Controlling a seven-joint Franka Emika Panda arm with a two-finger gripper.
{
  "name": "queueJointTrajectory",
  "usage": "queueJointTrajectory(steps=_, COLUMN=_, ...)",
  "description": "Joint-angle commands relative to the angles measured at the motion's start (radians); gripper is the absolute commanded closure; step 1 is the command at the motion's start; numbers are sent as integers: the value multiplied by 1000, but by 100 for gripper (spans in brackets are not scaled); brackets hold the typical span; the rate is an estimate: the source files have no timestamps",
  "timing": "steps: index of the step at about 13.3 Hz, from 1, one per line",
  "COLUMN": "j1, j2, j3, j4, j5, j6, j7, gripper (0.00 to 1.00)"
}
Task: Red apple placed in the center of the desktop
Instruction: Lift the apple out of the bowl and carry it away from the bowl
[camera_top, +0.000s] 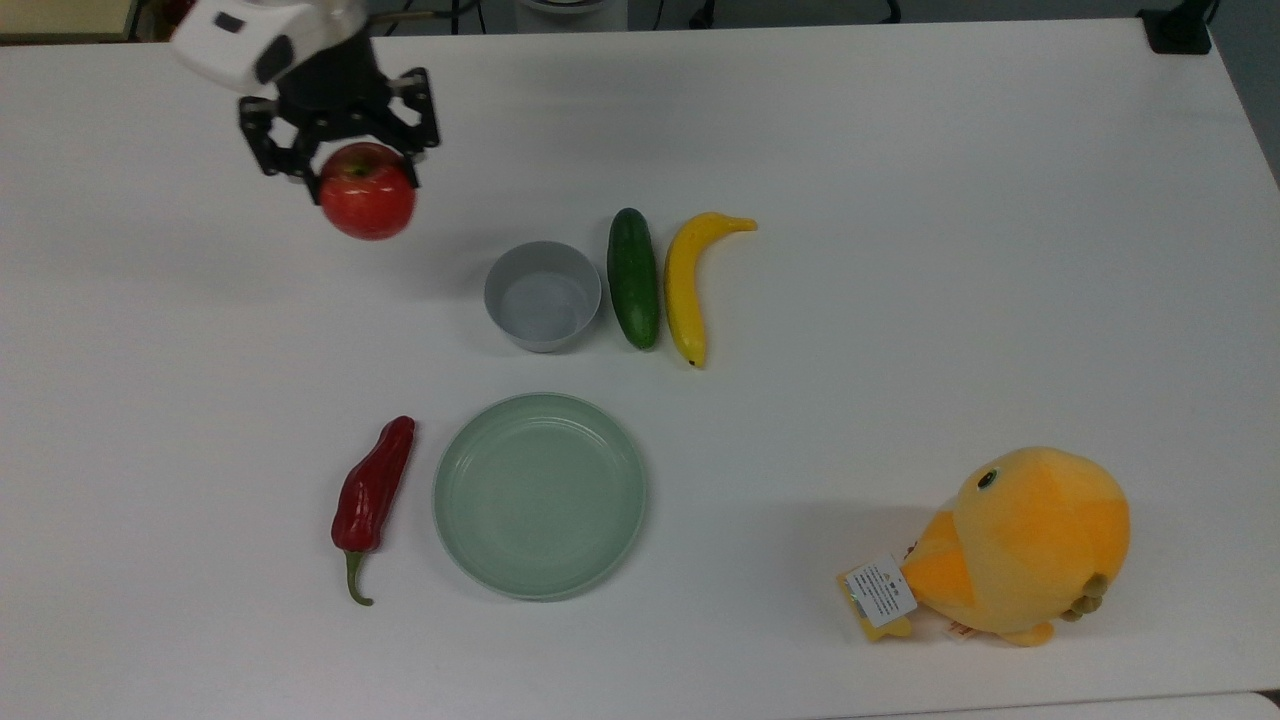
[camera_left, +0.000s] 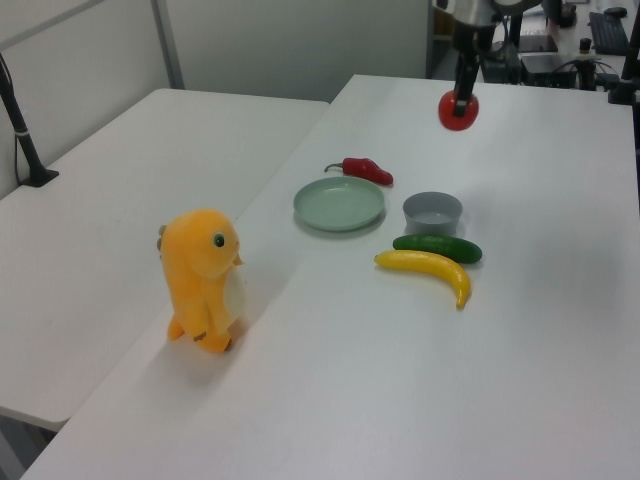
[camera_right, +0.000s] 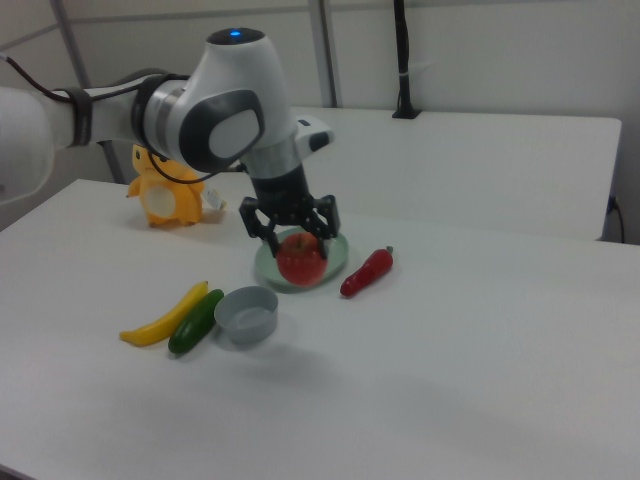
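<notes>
Two black fingers of the gripper (camera_top: 345, 165) clamped the red apple (camera_top: 367, 204), which hung just beneath them with its stem dimple facing up, high above the desktop (camera_top: 900, 300) toward the top view's upper left, well apart from the grey bowl (camera_top: 543, 296).

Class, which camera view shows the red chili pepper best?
The top view: the chili pepper lies full length, green stem included, beside the green plate. In the left view it is small and far off; in the right view, foreshortened.
</notes>
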Motion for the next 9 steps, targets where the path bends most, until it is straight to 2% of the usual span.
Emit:
queueJointTrajectory(steps=1, j1=-24, j2=26, j3=-92, j4=-1, j5=68, j6=-19, j7=-168, gripper=99)
queueJointTrajectory(steps=5, j1=-55, j2=81, j3=-139, j4=-30, j5=80, j6=16, j7=-274, gripper=99)
queueJointTrajectory(steps=7, j1=-67, j2=102, j3=-139, j4=-73, j5=95, j6=91, j7=-282, gripper=99)
queueJointTrajectory(steps=9, j1=-72, j2=150, j3=-139, j4=-73, j5=102, j6=111, j7=-284, gripper=99)
